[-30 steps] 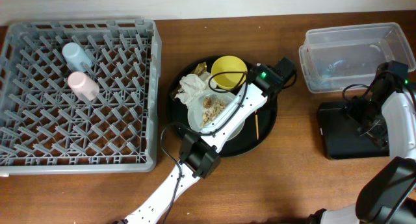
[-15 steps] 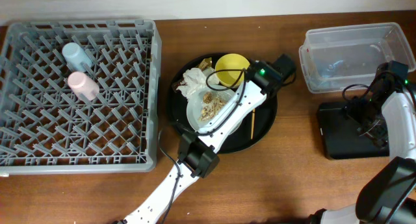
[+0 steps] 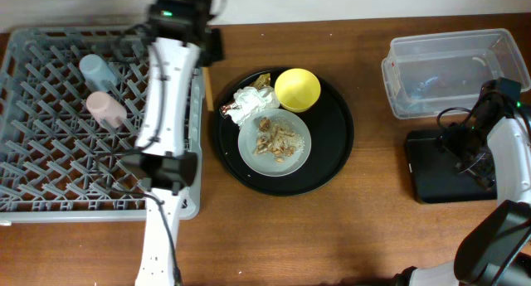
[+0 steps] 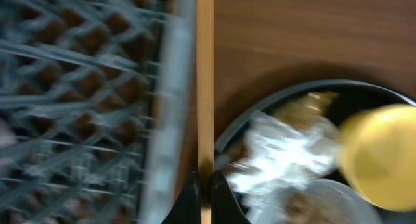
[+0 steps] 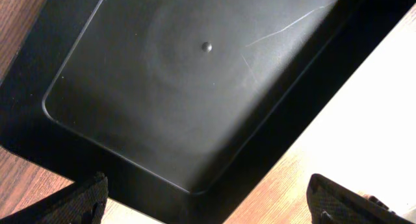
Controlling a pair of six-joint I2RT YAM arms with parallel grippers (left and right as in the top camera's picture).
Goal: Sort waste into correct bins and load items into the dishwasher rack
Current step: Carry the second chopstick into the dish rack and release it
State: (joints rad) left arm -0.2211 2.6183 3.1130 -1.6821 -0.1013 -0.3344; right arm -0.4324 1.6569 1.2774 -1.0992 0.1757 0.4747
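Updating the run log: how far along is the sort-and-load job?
Done: pink cup and light-blue cup sit in the rack. In hand: left gripper pinches a chopstick. Left: yellow bowl, plate with food scraps, napkin, all on the round tray; flat black tray looks bare.

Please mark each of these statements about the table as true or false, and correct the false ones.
1. The left claw grips a wooden chopstick. True.
2. The yellow bowl sits in the rack. False: it sits on the round black tray.
3. The blue cup and the pink cup are in the rack. True.
4. The plate is bare. False: food scraps lie on it.
5. The right claw holds a napkin. False: it is open and holds nothing, above the flat black tray.
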